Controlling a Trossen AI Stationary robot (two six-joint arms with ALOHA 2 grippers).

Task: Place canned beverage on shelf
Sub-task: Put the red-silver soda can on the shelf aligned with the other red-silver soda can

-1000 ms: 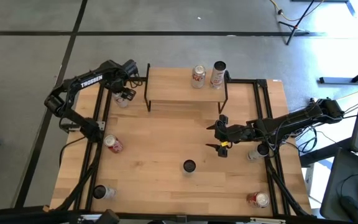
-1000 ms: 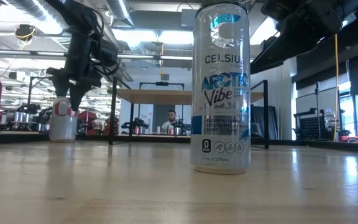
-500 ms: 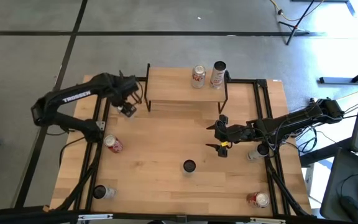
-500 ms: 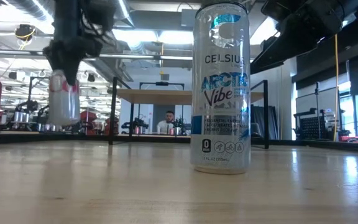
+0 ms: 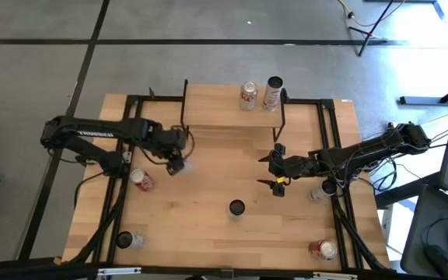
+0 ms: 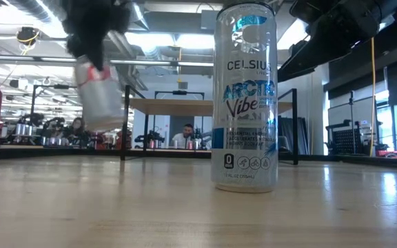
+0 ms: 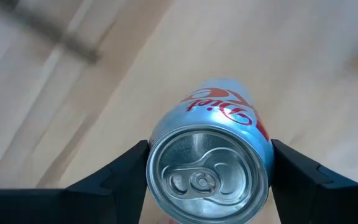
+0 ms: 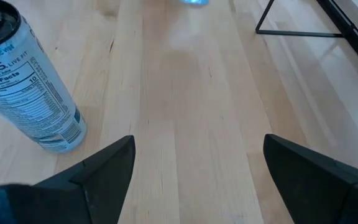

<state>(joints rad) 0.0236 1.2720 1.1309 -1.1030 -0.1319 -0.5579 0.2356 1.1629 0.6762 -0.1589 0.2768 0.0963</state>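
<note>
The Diet Coke can (image 7: 209, 168) was up off the bench, clamped between the left jaws (image 5: 176, 165), in front of the shelf (image 5: 232, 109) and toward its left end. To do this well I'd say keep it upright and lift it clear of the shelf's front edge, then set it left of the two cans (image 5: 260, 95) already up there. The right jaws (image 5: 276, 166) hung spread wide and empty over the bench's right half.

Glossy metal can (image 7: 209, 168), matt wood table (image 5: 208, 187), fingers (image 7: 114, 180) probably plastic.

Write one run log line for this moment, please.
left gripper: holding Diet Coke can, above table | right gripper: open, idle | shelf: two cans
</note>
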